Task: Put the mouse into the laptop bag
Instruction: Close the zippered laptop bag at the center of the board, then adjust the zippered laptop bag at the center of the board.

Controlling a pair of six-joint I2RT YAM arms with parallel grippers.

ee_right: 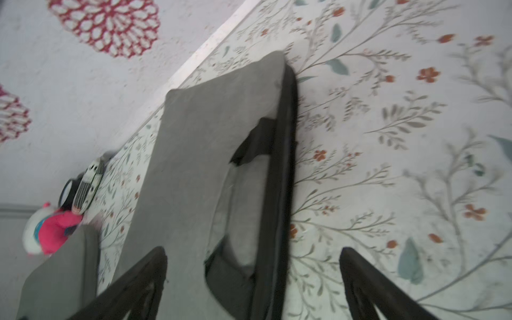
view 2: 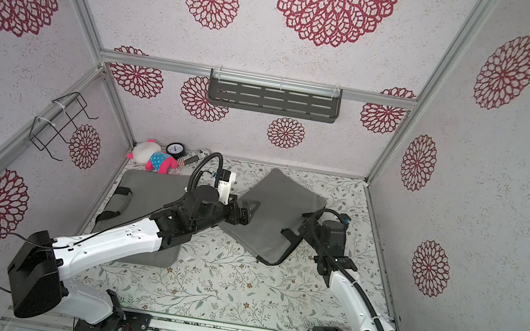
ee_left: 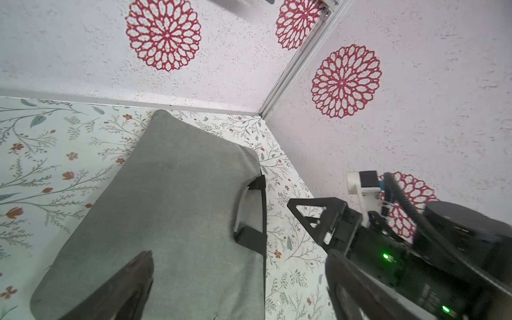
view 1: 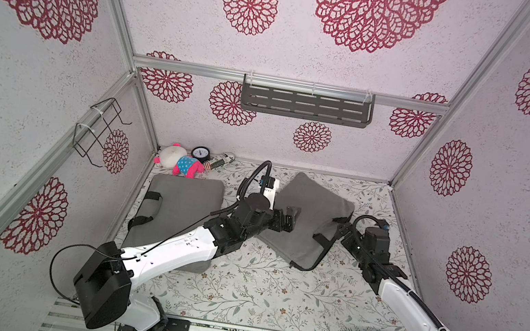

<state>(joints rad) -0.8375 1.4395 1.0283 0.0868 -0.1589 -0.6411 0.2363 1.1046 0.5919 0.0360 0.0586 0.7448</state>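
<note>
The grey laptop bag [view 1: 313, 203] [view 2: 281, 198] with black handles lies flat and turned at an angle at the middle right of the table. My left gripper [view 1: 290, 219] [view 2: 246, 212] [ee_left: 243, 277] is open above the bag's left edge, with nothing between its fingers. My right gripper [view 1: 342, 230] [view 2: 304, 224] [ee_right: 253, 277] is open at the bag's right side. Its jaws stand either side of the black zip edge and handle [ee_right: 257, 144] without touching them. The bag [ee_left: 180, 194] [ee_right: 194, 138] looks closed. The mouse is hidden or out of view.
A second grey bag [view 1: 186, 197] lies at the left, partly under my left arm. A plush toy [view 1: 181, 162], a round dial [view 1: 200, 153] and a striped object [view 1: 219, 162] sit in the back left corner. A slotted shelf [view 1: 305, 104] hangs on the back wall.
</note>
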